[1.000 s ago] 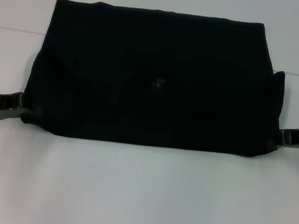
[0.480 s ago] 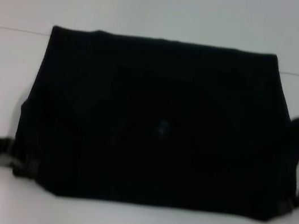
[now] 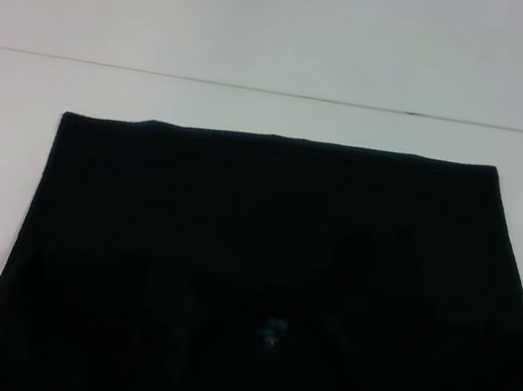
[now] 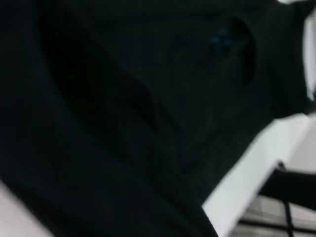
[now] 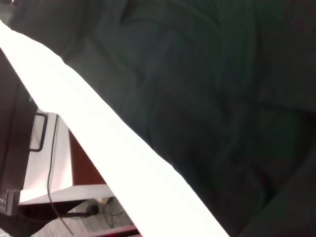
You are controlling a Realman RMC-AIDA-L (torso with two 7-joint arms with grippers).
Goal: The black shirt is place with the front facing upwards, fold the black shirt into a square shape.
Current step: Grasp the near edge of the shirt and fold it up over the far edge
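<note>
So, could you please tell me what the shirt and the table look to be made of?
The shirt looks like soft matte black cloth, probably cotton knit: it lies in folds and creases without shine. The table looks like a smooth, hard white surface, perhaps laminate; which material exactly cannot be told.

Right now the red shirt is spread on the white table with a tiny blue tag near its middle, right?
Not quite. The shirt is black, not red; the head view shows it plainly. The rest holds: it lies spread on the white table, with a tiny blue tag near its middle.
</note>
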